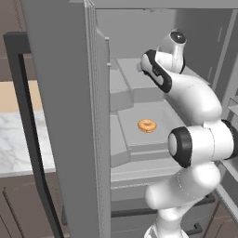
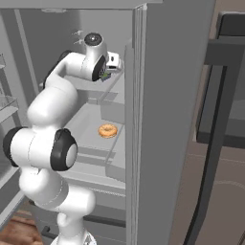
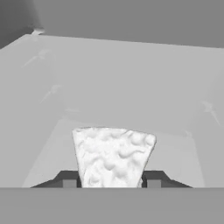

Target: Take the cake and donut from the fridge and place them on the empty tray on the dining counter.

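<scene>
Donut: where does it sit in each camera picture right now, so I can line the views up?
Left base view: the donut lies on a lower fridge shelf, centre of picture, left of the arm's elbow.
Right base view: the donut lies on the same shelf, centre-left, right of the arm.
Hand view: not in it.
Shared landmark: the open fridge door.
</scene>
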Robot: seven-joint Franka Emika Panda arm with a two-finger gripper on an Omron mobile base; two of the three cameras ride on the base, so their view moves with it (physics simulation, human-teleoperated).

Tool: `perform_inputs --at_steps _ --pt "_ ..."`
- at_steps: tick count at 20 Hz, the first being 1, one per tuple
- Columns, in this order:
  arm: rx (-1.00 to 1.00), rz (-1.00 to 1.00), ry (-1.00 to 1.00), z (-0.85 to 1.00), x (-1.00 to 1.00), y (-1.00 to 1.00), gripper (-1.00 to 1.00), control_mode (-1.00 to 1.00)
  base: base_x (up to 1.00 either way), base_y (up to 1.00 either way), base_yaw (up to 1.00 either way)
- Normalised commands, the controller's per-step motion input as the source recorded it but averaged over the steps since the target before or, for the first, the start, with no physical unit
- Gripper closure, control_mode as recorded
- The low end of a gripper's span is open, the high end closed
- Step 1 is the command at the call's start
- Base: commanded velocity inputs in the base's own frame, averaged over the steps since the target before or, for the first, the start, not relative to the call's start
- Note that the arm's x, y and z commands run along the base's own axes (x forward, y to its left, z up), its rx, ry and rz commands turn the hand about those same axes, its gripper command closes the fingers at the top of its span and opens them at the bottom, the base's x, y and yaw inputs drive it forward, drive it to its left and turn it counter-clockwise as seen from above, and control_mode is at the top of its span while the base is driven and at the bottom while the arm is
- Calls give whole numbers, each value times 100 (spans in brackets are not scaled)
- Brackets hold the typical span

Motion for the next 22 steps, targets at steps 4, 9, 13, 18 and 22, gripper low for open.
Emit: perform_inputs --at_steps 4,9,13,18,22 --pt "0 0 0 0 -18 1 100 -100 0 0 0" --pt "-1 0 0 0 -100 2 100 -100 0 0 0" --pt "-6 2 -15 26 -100 10 100 -100 0 0 0" --pt "-6 6 -33 40 -100 0 100 -100 0 0 0" --pt "-5 2 -34 9 -100 0 100 -100 0 0 0"
